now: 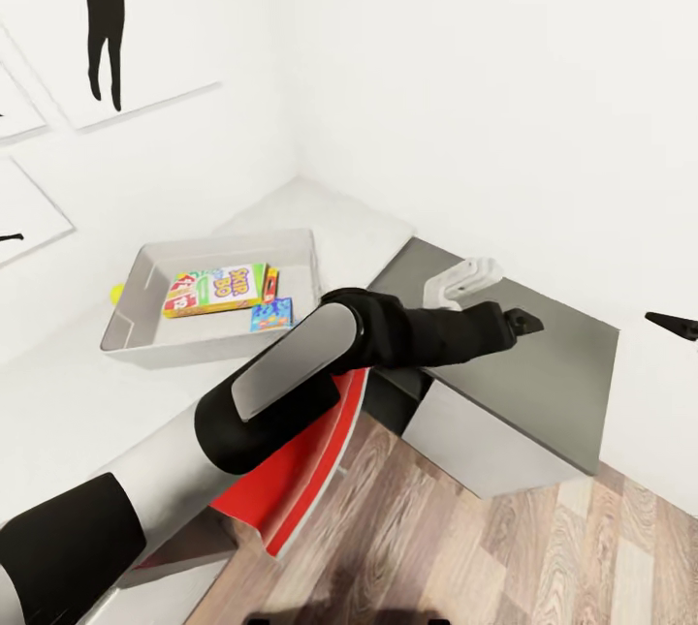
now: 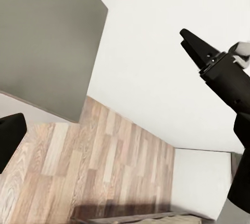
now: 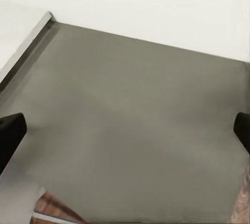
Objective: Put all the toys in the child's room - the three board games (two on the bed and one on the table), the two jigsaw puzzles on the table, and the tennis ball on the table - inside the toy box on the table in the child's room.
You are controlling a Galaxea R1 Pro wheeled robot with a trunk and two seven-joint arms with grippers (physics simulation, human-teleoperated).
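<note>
On my counter [image 1: 68, 392], a long pale grey-white top running into a darker grey corner section [image 1: 543, 363], sits the shallow light grey rectangular toy bin [image 1: 145, 276] with sloping sides, turned at an angle near the wall. Inside it the flat yellow-green-red "SKIP-BO" cardboard game box [image 1: 215, 289] lies face up on the bin floor. A smaller blue printed game box [image 1: 271, 314] lies flat just beside it, toward the bin's near wall. A small yellow-green ball [image 1: 116, 294] peeks out just beyond the bin's far-left rim, mostly hidden by it.
</note>
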